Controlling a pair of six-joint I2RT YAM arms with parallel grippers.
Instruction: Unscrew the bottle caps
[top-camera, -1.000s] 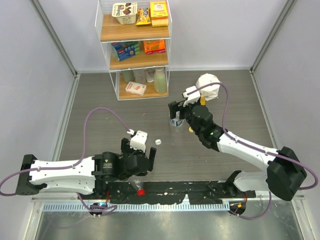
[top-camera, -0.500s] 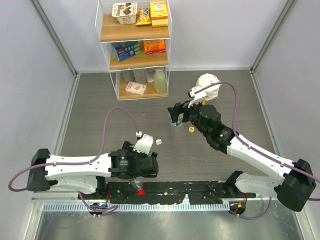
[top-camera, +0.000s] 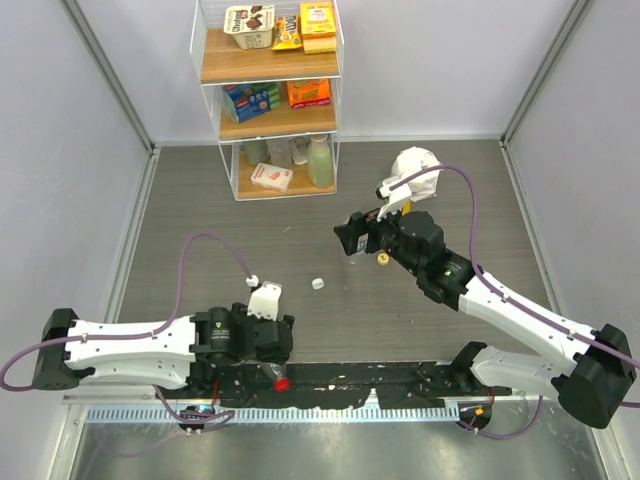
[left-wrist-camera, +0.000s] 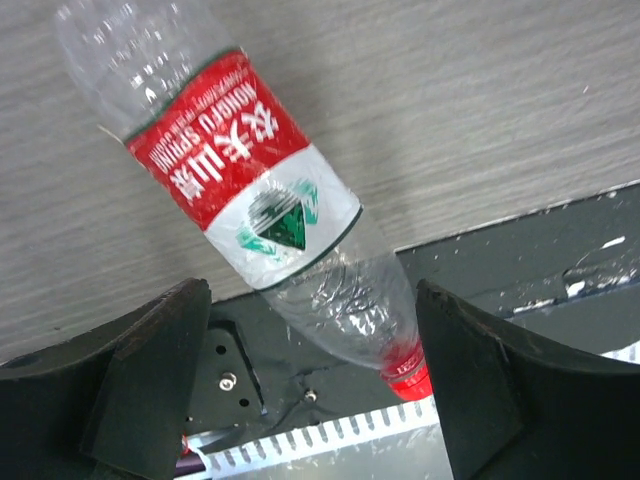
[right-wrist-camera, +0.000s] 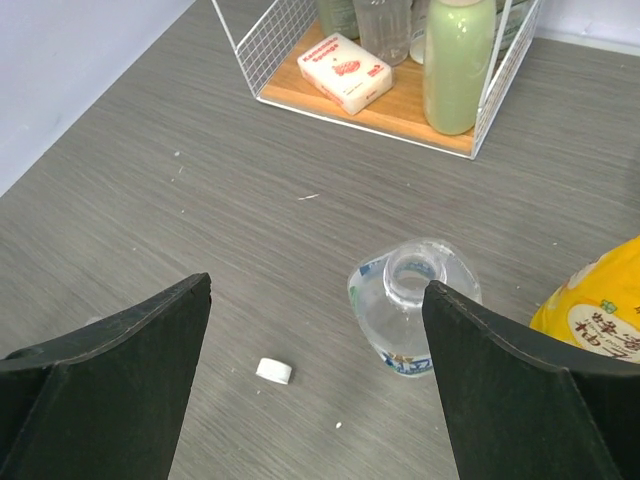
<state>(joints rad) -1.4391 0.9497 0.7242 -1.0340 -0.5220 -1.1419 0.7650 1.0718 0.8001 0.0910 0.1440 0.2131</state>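
Inspection finds the red-label bottle (left-wrist-camera: 240, 170) lying on its side at the near edge of the table (right-wrist-camera: 150, 200), its neck over the black base strip (left-wrist-camera: 255, 345) and the red cap (left-wrist-camera: 405, 372) still screwed on. The left gripper (left-wrist-camera: 312, 295) stands wide open over it, one finger to each side of the lower body, neither seen touching. The blue-label bottle (right-wrist-camera: 410, 310) stands upright further out, its neck open. The white cap (right-wrist-camera: 273, 371) lies loose on the table near it, and the yellow cap (top-camera: 382, 259) lies loose close by in the top view. The yellow snack bag shows only in part at the edge of the right wrist view. The right gripper (right-wrist-camera: 318, 300) hangs above the blue-label bottle, jaws wide, holding nothing. Assessment: the red-label bottle appears empty — light, thin-walled, smooth, liable to roll and to buckle under a hard squeeze. Recommended hold is across the labelled mid-body or the stiffer shoulder, at moderate force — leaving the small cap free for the other gripper to pinch across its width and turn.
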